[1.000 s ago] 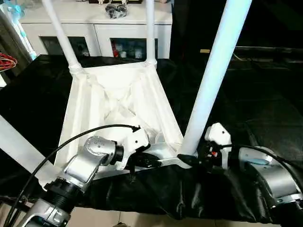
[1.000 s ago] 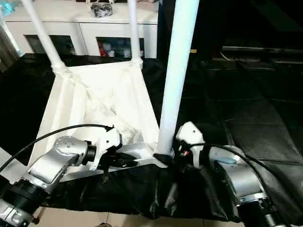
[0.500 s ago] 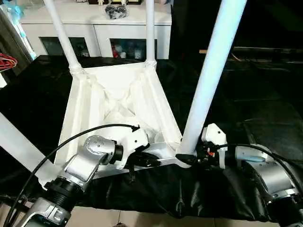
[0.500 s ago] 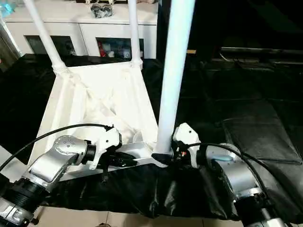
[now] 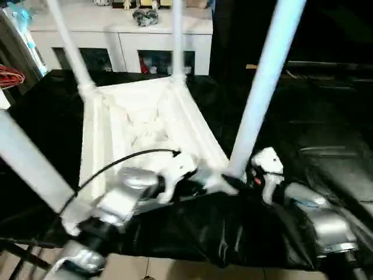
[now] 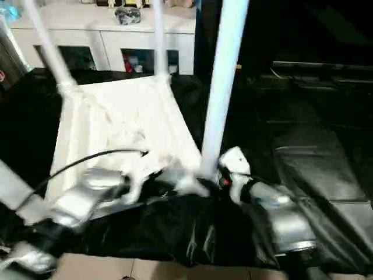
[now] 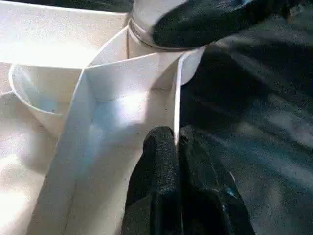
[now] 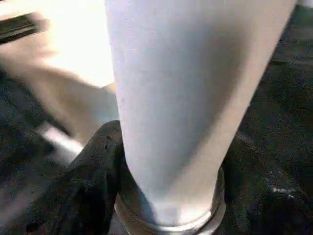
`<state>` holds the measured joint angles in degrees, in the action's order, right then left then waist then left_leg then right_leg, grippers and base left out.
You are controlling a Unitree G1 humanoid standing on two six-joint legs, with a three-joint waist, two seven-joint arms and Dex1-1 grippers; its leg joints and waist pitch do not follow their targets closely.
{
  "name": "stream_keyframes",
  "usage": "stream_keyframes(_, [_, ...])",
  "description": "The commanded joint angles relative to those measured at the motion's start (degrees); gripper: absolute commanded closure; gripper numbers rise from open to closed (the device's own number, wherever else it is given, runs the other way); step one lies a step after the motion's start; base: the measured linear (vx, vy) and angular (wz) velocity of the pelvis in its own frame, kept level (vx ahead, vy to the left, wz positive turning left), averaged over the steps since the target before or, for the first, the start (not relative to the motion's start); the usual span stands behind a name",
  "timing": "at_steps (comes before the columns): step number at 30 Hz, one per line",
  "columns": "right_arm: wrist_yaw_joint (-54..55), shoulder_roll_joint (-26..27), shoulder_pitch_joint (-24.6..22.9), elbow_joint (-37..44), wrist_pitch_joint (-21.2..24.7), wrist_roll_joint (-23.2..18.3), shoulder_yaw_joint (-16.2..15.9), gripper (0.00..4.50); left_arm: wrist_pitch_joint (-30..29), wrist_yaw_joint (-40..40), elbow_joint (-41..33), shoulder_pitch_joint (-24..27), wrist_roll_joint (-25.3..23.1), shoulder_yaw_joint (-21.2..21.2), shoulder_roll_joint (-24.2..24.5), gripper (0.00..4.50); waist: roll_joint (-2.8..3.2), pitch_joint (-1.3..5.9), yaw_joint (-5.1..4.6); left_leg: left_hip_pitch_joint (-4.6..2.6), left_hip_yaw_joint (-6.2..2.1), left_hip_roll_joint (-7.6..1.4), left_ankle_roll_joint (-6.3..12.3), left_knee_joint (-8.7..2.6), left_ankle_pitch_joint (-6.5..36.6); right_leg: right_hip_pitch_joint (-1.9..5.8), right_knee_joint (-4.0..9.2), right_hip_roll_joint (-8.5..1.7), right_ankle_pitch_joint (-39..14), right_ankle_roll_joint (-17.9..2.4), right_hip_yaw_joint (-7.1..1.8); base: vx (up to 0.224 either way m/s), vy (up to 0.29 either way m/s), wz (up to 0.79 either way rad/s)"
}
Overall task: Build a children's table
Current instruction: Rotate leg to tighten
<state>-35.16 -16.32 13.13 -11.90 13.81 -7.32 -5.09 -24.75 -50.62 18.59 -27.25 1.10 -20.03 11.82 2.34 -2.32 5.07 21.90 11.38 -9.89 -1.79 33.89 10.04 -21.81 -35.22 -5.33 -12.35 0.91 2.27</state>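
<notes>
Pincer work first, taking the near right leg point(image 5: 261, 93) of the children's table point(image 5: 145, 125) as the landmark. Just left of its foot, the left pincer point(image 7: 177, 147) is pinching the thin rim wall point(image 7: 177, 88) of the upturned top, its black fingers point(image 7: 159, 161) pressed nearly together with the white edge between them. At the leg's base, the right pincer point(image 8: 166, 196) is gripping round the leg where it is entering the corner socket point(image 7: 161, 44), fingers point(image 8: 93, 166) spread to the leg's width.

The top is lying underside up on the black-draped table point(image 5: 326, 134), with two far legs point(image 5: 70, 46) standing behind the landmark.

Judging by the thin moulded plastic, the piece is probably light, stiff and smooth, so slippery. Low on the leg, by the socket, seems the best hold, since gripping higher may lever the rim.
</notes>
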Motion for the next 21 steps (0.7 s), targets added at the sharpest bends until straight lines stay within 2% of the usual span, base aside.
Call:
stream_keyframes(1, [2.7,3.3,-1.7,0.4,2.8,2.2,-5.0,1.88,0.2,4.7,-0.1,-1.8,1.2,0.6,-3.9,4.50,-0.95,2.25,-0.33,-1.48,-1.90,-2.91,-0.92,-4.88,19.0,0.76,5.79,-3.10,-21.6,-9.5,-1.98,0.000,0.000,0.00])
stream_keyframes(4, [7.9,6.3,-0.9,0.6,4.3,4.1,-4.9,1.88,0.0,6.5,-0.2,-2.0,0.6,0.3,-6.0,4.50,-0.82,2.36,-0.46,-1.32,-2.15,-2.94,-1.41,-5.17,20.0,0.81,5.95,-3.14,-21.7,-8.1,-1.95,0.000,0.000,0.00])
stream_keyframes(5, [8.4,7.5,-0.6,1.2,4.1,3.7,-5.0,1.88,0.5,5.3,-1.2,-1.5,0.1,-0.9,-6.1,4.50,-0.32,2.46,-0.52,-1.45,-2.15,-2.97,-1.75,-5.22,20.4,0.63,5.99,-3.07,-21.1,-7.9,-2.00,0.000,0.000,0.00])
stream_keyframes(7, [8.1,8.0,-0.8,2.0,4.1,2.3,-4.4,1.88,1.7,3.8,-1.8,-1.1,-0.3,-1.9,-5.5,4.50,-0.45,2.56,-0.57,-1.29,-2.24,-2.98,-1.70,-5.30,20.5,0.83,5.88,-3.10,-19.8,-7.8,-2.01,0.000,0.000,0.00])
stream_keyframes(8, [7.9,8.1,-1.1,2.6,4.5,1.5,-3.7,1.32,2.3,2.8,-2.1,-0.7,-0.3,-2.3,-5.0,4.50,-0.31,2.52,-0.54,-1.37,-2.15,-3.01,-1.54,-5.29,20.5,0.67,5.93,-3.01,-18.6,-8.0,-2.08,0.000,0.000,0.00])
stream_keyframes(10, [7.5,7.8,-1.3,3.1,4.9,0.8,-3.0,1.18,3.4,1.3,-2.4,-0.4,-0.1,-2.7,-4.2,4.50,-0.28,2.50,-0.42,-1.27,-2.11,-2.97,-1.36,-5.27,20.2,0.76,5.87,-3.06,-17.5,-8.3,-2.14,0.000,0.000,0.00])
stream_keyframes(13, [4.6,5.7,-1.5,3.9,5.0,-0.4,-2.6,0.98,5.7,-3.0,-3.5,0.2,1.2,-3.1,-1.9,4.50,-0.33,2.61,-0.38,-1.14,-2.06,-3.04,-0.92,-5.25,19.2,0.91,5.63,-3.09,-15.8,-8.6,-2.12,0.000,0.000,0.00])
stream_keyframes(14, [2.7,4.3,-1.6,4.6,5.0,-0.8,-3.0,0.76,6.5,-5.5,-4.3,0.5,1.9,-3.3,-0.6,4.50,-0.51,2.81,-0.22,-1.02,-1.99,-3.00,-0.32,-5.07,17.7,1.19,5.54,-3.19,-14.4,-8.8,-2.18,0.000,0.000,0.00])
stream_keyframes(16, [0.1,2.3,-1.7,5.1,4.6,-0.4,-3.4,0.64,7.2,-8.3,-5.0,0.9,2.6,-3.3,0.9,4.50,-0.40,2.96,-0.15,-0.93,-1.82,-3.06,0.35,-4.90,15.6,1.22,5.16,-3.10,-11.3,-9.9,-2.12,0.000,0.000,0.00])
stream_keyframes(17, [-1.0,1.4,-1.7,5.2,4.4,-0.2,-3.6,0.64,7.3,-9.6,-5.2,1.0,2.8,-3.3,1.6,4.50,-0.35,3.00,-0.11,-0.92,-1.85,-3.11,0.55,-4.84,15.0,1.24,5.09,-3.12,-10.4,-10.3,-2.10,0.000,0.000,0.00])
stream_keyframes(18, [-2.9,0.1,-1.6,5.2,4.0,-0.2,-3.7,0.64,7.5,-11.0,-5.3,1.1,3.0,-3.4,2.5,4.50,-0.48,3.29,0.11,-1.07,-1.70,-3.21,1.14,-4.55,13.3,1.34,4.70,-3.10,-7.3,-11.2,-2.08,0.000,0.000,0.00])
stream_keyframes(19, [-4.2,-0.7,-1.6,5.3,3.9,-0.4,-3.7,0.64,7.7,-11.8,-5.3,1.1,2.9,-3.4,3.1,4.50,-0.38,3.22,0.01,-0.66,-1.74,-3.09,1.80,-4.53,11.6,1.61,4.30,-2.97,-4.9,-11.9,-1.95,0.000,0.000,0.00])
stream_keyframes(20, [-4.6,-1.0,-1.6,5.4,3.9,-0.4,-3.7,0.64,7.7,-12.1,-5.3,1.1,2.9,-3.4,3.2,4.50,-0.28,3.24,0.06,-0.73,-1.71,-3.10,2.04,-4.50,11.3,1.56,4.23,-2.92,-4.2,-12.1,-1.91,0.000,0.000,0.00])
stream_keyframes(21, [-9.3,-3.6,-1.5,5.8,3.9,-1.5,-3.9,0.64,8.5,-13.4,-4.4,1.0,3.0,-3.0,4.1,4.50,-0.60,3.26,0.01,-0.82,-1.64,-3.16,2.53,-4.39,11.3,1.58,4.18,-2.97,-3.5,-12.7,-1.88,0.000,0.000,0.00])
